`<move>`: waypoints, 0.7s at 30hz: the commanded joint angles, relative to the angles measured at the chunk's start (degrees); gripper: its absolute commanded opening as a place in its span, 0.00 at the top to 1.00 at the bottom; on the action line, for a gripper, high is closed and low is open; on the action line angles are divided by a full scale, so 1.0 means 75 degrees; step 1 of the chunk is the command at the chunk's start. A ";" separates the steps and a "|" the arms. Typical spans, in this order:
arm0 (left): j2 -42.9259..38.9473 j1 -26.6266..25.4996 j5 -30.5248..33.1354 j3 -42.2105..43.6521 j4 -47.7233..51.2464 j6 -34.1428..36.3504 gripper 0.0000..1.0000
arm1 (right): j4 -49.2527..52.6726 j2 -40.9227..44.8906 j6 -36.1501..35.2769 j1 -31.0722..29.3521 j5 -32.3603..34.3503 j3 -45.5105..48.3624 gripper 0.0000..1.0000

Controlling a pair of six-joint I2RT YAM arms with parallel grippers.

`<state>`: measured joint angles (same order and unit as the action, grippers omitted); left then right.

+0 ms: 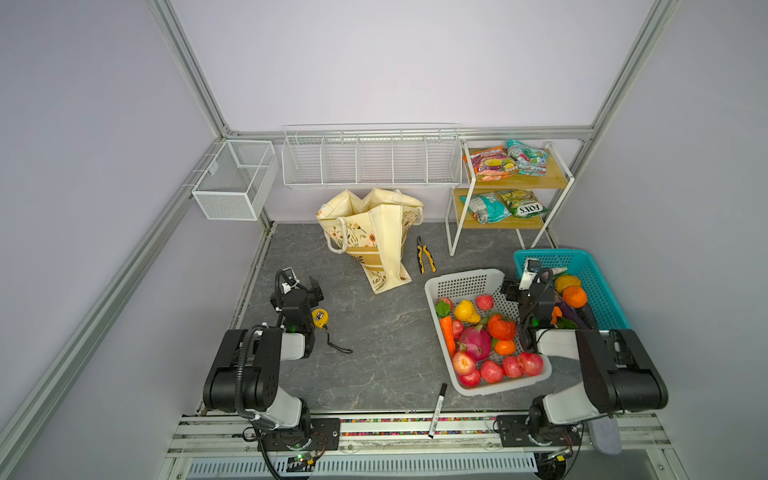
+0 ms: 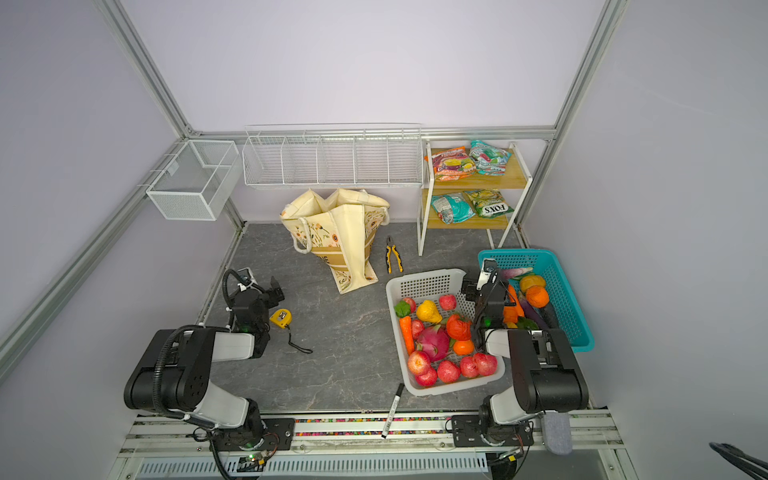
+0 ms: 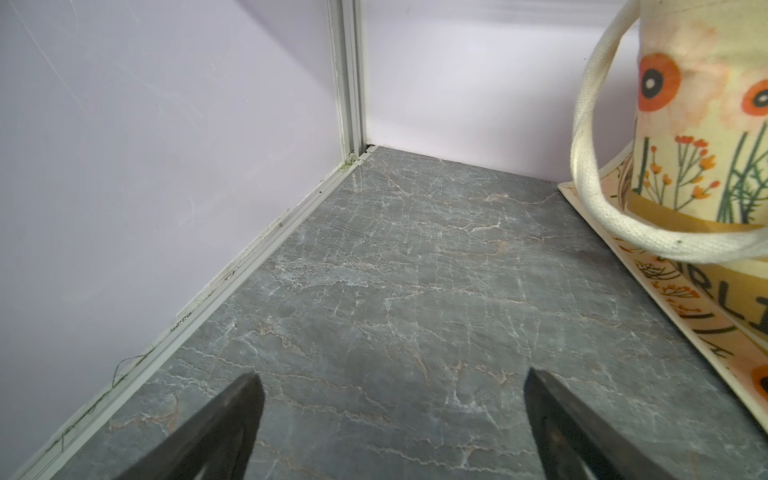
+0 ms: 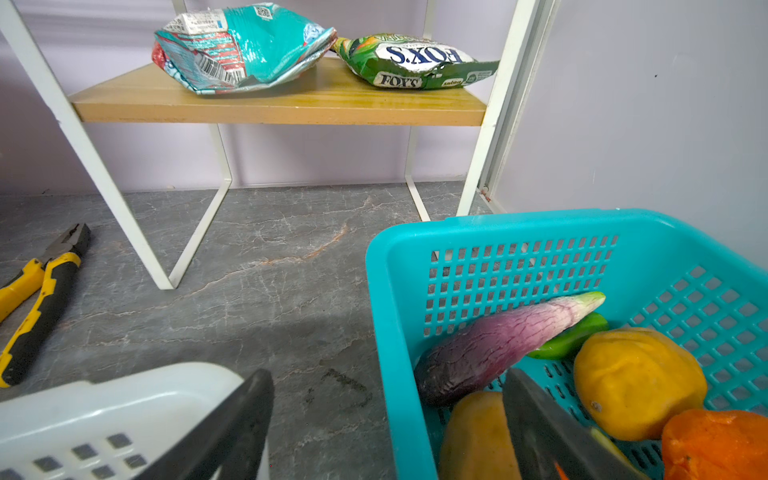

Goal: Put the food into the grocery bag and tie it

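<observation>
Currently the left gripper [image 3: 392,376] and right gripper [image 4: 386,374] hang empty, fingers spread, the floral tote [image 1: 370,232] stands by the back wall and the tomato [image 1: 502,327] lies in the white basket [image 1: 461,276]

Left arm [image 1: 232,374]: bulky black joint housings, white-grey link shells, rounded edges. Black corrugated cable [image 1: 240,374] runs along shoulder housing; smaller black loop near wrist. Green light [image 1: 291,328] on forearm. Black base plate [image 1: 324,428], screw holes, thin red and black wires beneath. Right arm [image 1: 602,370]: same black-white build, white wrist camera [image 1: 528,272]. Left claw [image 3: 395,415]: two matte dark tapered fingers [image 3: 224,424]. Right claw [image 4: 386,419]: alike.
</observation>
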<state>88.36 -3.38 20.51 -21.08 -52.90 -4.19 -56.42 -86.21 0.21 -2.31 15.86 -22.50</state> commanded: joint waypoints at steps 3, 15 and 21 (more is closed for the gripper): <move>0.0058 0.0016 -0.0099 -0.0038 -0.0128 0.0086 0.00 | 0.0665 -0.0184 0.0006 0.0025 0.0224 0.0191 0.11; -0.4456 -0.0188 0.0860 -0.1646 0.6048 -0.0975 0.08 | 0.3654 0.2368 -0.0032 -0.0635 0.1536 -0.0623 0.05; -0.5485 -0.0265 0.1091 -0.2739 0.8984 -0.2006 0.00 | 0.7626 0.3527 0.0953 -0.0607 0.1462 -0.3090 0.02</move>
<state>48.97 -4.95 26.61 -38.65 -3.18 -13.87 -19.70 -62.19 1.80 -6.96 25.32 -39.92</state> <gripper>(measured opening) 0.992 0.982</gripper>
